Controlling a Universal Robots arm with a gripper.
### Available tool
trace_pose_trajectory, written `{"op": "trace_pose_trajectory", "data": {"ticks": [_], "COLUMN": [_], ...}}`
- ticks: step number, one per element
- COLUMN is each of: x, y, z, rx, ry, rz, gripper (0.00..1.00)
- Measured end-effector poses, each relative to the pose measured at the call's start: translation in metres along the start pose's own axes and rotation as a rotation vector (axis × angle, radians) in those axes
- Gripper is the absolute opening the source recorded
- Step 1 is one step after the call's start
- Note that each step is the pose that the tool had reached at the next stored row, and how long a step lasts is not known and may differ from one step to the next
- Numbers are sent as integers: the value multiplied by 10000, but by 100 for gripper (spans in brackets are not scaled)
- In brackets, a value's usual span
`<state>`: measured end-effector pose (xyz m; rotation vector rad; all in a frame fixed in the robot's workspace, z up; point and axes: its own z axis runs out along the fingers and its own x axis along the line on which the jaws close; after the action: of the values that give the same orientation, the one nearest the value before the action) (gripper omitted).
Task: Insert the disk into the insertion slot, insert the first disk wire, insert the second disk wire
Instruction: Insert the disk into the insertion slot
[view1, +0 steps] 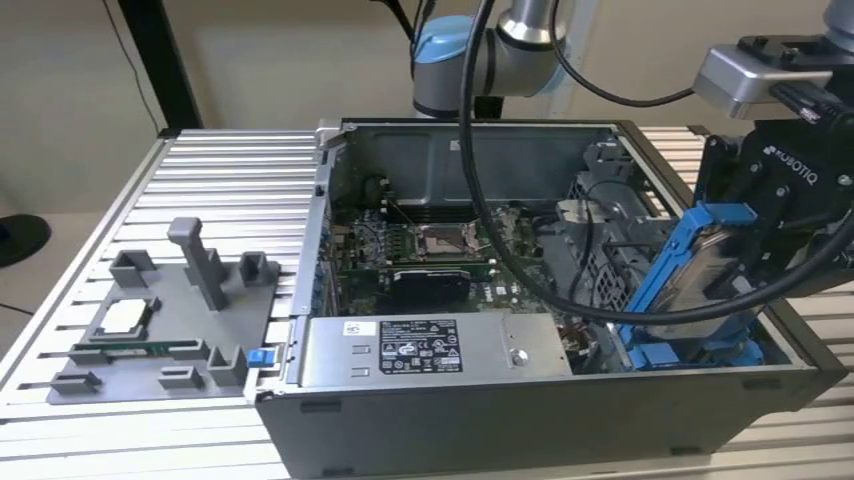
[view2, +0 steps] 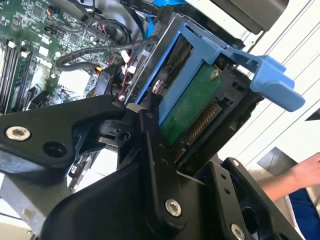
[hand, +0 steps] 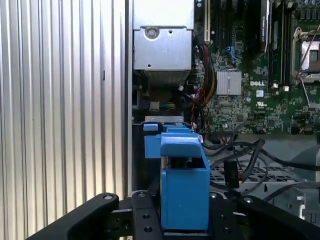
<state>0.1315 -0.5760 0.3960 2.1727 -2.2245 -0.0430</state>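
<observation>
My gripper (view1: 742, 262) is shut on the disk (view1: 683, 272), a drive in a bright blue carrier frame. The disk is held tilted on edge, over the open computer case at the exterior view's right. Its lower end reaches down to the insertion slot (view1: 697, 352), a bay with blue rails in the case's near right corner. In the second wrist view the disk's green board and connector (view2: 194, 104) lie between the black fingers (view2: 152, 165). In the first wrist view the blue carrier (hand: 184, 186) stands over the bay's blue tabs (hand: 151, 146). Loose black wires (hand: 235, 152) lie beside the bay.
Inside the case are the grey power supply box (view1: 427, 350) with a white sticker and the motherboard (view1: 434, 250). The arm's thick black cable (view1: 527, 265) hangs across the case. A grey fixture plate (view1: 160, 320) lies on the ribbed table (view1: 227, 180). A person's hand (view2: 305, 172) is nearby.
</observation>
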Motion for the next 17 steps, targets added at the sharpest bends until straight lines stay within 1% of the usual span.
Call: {"op": "trace_pose_trajectory", "data": {"ticks": [11,17], "x": [0,0], "y": [-8,-8], "z": [197,200], "rx": [-1,-6], "ry": [-1,1], "rz": [0,0], "gripper": [0,0]}}
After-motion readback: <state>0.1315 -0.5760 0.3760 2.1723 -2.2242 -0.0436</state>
